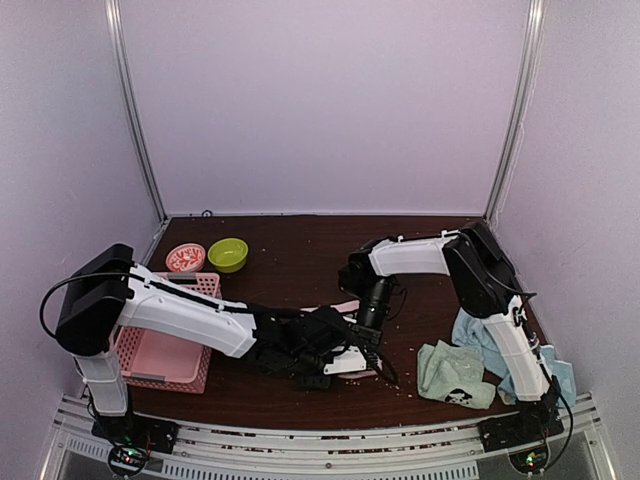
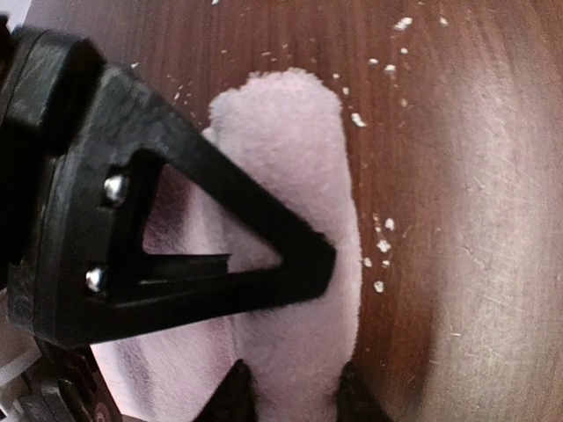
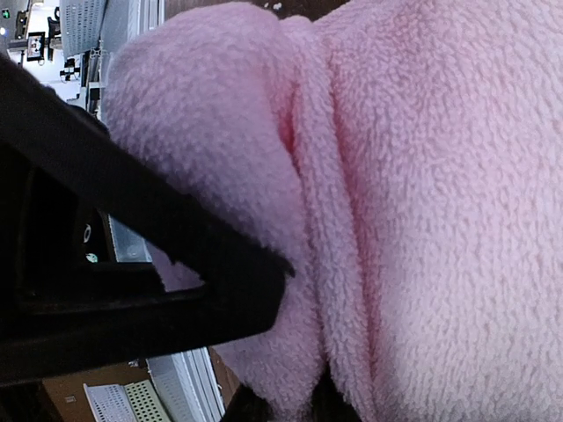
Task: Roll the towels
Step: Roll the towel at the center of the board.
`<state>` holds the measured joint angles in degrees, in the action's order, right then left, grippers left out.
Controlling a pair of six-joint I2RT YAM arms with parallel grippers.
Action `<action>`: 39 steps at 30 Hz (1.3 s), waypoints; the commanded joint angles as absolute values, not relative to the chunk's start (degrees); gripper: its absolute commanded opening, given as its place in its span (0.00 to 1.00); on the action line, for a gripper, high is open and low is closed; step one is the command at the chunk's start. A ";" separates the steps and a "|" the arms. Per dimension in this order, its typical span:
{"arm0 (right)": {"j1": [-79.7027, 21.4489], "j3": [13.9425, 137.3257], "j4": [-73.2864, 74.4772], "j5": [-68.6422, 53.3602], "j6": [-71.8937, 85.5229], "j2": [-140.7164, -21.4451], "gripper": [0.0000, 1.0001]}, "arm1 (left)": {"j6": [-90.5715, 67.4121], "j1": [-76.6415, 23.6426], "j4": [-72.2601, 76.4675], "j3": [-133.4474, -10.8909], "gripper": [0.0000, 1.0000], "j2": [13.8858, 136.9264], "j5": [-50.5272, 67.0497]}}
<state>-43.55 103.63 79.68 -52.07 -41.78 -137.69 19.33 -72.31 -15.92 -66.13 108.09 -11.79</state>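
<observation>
We are judging the pink towel (image 2: 290, 167), in the middle of the table (image 1: 290, 250), as only partly rolled: it is lying folded over itself in a thick, loose ridge. The right gripper (image 3: 281, 343) is pinching that fold tight. The left gripper (image 2: 308, 334) is straddling the towel's edge, though we cannot tell whether it is gripping. The mint green towel (image 1: 452, 372) and light blue towels (image 1: 476, 333) are lying crumpled beside the right arm (image 1: 512, 345), not yet rolled.

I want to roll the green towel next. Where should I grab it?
Probably pinch the green towel at its left edge, coming straight down from above. It lies crumpled on the table, and that edge faces bare wood, while the blue towel crowds its other side.
</observation>
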 commanded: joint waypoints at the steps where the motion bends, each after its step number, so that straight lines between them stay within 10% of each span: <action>1: -43.24 102.17 76.63 -46.04 -41.41 -139.48 0.02 | 18.90 -73.04 -13.85 -67.81 0.20 107.76 -12.46; 8: -43.18 102.75 77.79 -46.91 -42.22 -138.24 0.04 | 17.84 -72.91 -14.99 -67.85 0.06 110.41 -13.41; 17: -36.67 103.21 76.78 -49.71 -46.14 -116.77 0.39 | 8.85 -65.54 -14.02 -66.19 0.01 108.91 6.66; 30: -32.08 81.88 55.09 -52.21 -43.89 -76.79 0.42 | -4.03 -49.17 -22.31 -78.54 0.05 127.84 57.34; 39: -46.07 67.23 48.70 -30.51 -44.64 -77.34 0.37 | -6.26 -48.52 -21.41 -79.40 0.04 130.60 57.76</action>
<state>-39.24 77.93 59.92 -46.37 -48.10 -77.17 -3.92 -47.70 -17.67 -80.38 127.68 57.76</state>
